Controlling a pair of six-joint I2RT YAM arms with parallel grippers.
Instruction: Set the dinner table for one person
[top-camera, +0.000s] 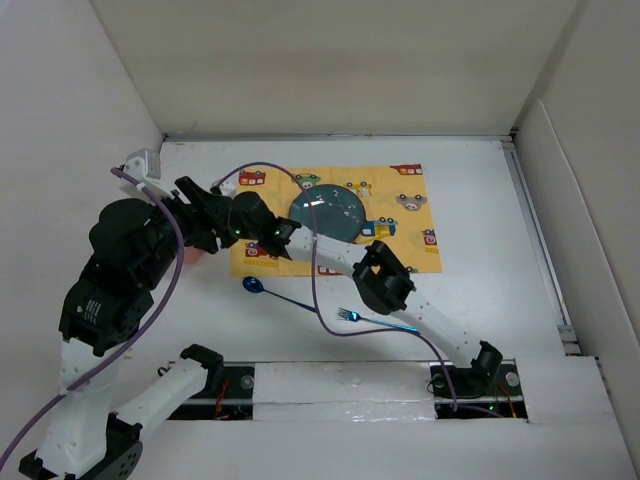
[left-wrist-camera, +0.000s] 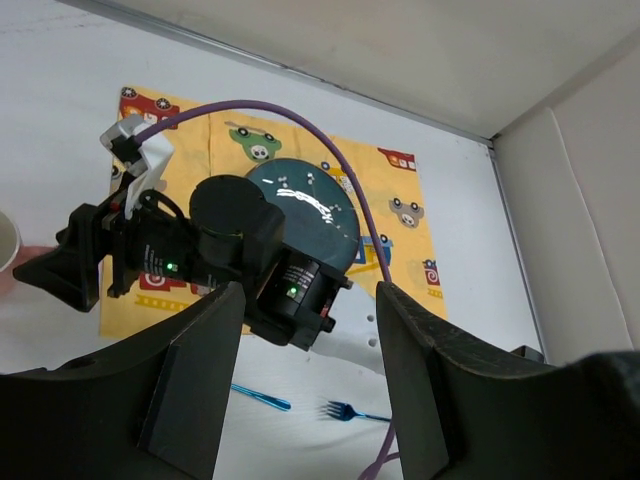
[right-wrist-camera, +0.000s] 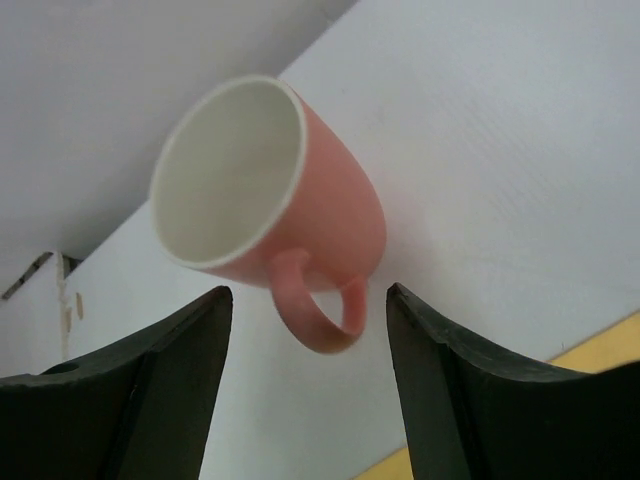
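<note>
A pink cup (right-wrist-camera: 290, 200), white inside, stands upright on the dinner table (top-camera: 480, 200) left of the yellow placemat (top-camera: 410, 235). Its handle points at my right gripper (right-wrist-camera: 308, 292), which is open, with a finger on either side of the handle and touching nothing. In the top view the cup (top-camera: 192, 253) is mostly hidden under my arms. A dark teal plate (top-camera: 328, 212) sits on the placemat. A blue spoon (top-camera: 255, 285) and a blue fork (top-camera: 350, 316) lie on the table in front of the placemat. My left gripper (left-wrist-camera: 310, 290) is open and empty, high above the table.
White walls close the table at the back, left and right. My right arm (top-camera: 400, 295) stretches across the front of the placemat, above the fork. A purple cable (left-wrist-camera: 330, 150) arcs over the plate.
</note>
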